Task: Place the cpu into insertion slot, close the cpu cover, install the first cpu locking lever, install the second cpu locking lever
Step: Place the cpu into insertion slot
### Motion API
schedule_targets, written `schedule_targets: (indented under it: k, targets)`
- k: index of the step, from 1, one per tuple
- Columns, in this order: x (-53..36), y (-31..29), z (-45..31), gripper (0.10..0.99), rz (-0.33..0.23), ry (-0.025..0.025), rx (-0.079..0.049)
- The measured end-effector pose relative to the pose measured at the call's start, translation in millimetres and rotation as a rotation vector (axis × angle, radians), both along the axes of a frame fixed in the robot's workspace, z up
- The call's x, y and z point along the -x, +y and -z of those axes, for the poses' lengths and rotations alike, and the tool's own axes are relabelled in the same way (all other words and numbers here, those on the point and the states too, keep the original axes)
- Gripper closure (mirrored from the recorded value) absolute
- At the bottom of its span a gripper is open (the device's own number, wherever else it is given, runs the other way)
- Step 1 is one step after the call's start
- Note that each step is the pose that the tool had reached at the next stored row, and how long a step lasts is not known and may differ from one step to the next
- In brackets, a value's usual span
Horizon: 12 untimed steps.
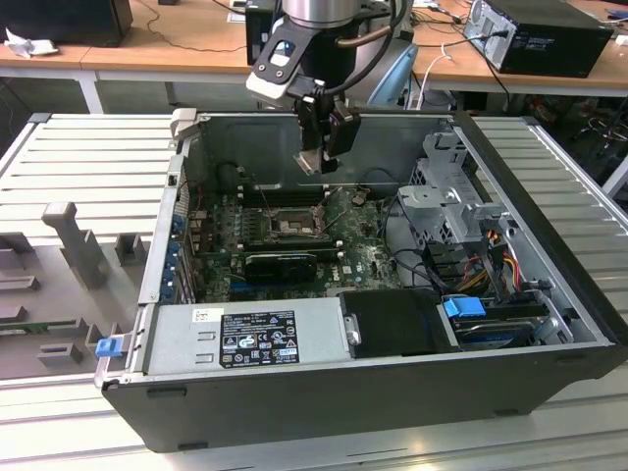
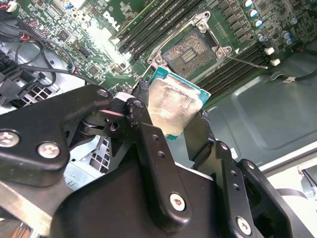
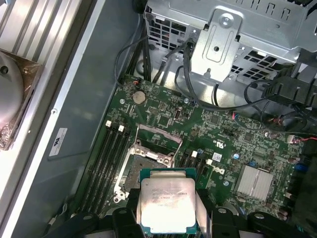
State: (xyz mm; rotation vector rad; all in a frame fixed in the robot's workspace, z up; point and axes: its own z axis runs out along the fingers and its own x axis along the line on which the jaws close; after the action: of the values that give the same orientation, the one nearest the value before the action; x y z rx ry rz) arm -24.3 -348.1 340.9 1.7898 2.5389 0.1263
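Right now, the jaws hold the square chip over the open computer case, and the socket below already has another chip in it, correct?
Not quite. The socket is empty: the second wrist view shows its bare contact field. The rest stands: the jaws hold the chip over the open case.

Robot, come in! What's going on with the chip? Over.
Hand shut on cpu. Held above insertion slot, not seated. Slot's cpu cover raised, socket uncovered.
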Motion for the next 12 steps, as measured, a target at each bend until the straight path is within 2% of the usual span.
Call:
schedule_targets:
  k: [12]
  targets:
    - [0.0,0.0,4.2,0.557,0.002,0.0008,0.0]
